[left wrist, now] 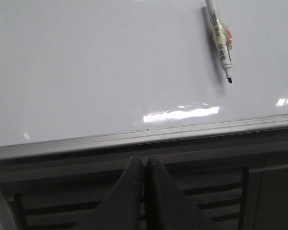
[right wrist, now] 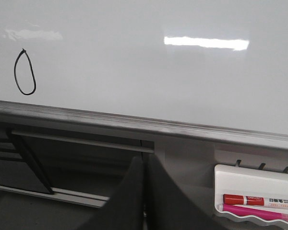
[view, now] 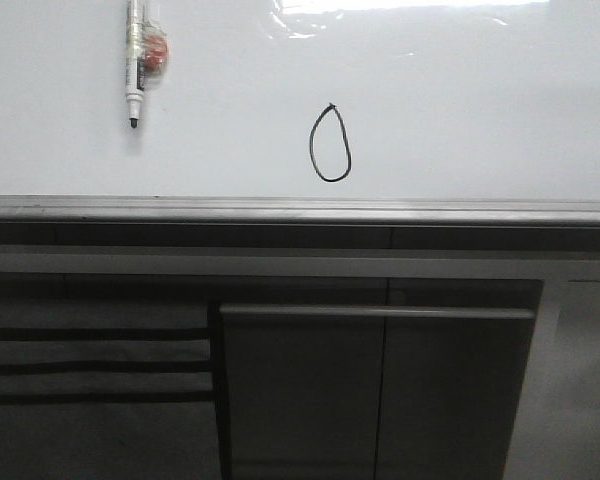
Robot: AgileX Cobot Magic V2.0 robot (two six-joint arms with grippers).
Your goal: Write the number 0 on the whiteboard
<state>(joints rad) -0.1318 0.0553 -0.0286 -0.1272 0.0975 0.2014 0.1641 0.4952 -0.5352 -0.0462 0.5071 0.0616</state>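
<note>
The number 0 (view: 330,144) is a thin black oval outline drawn on the whiteboard (view: 460,110), a little above its grey edge rail; it also shows in the right wrist view (right wrist: 25,73). A black-tipped marker (view: 135,62) rests on the board at the upper left, tip toward the rail, also in the left wrist view (left wrist: 220,40). My left gripper (left wrist: 144,160) is shut and empty, below the rail over the cabinet. My right gripper (right wrist: 145,160) is shut and empty, also below the rail. Neither gripper shows in the front view.
The grey metal edge rail (view: 300,210) runs across below the board. Dark grey cabinet panels (view: 380,390) with a handle bar lie under it. A white tray (right wrist: 259,191) with a red marker (right wrist: 254,200) and a pink one hangs at the right.
</note>
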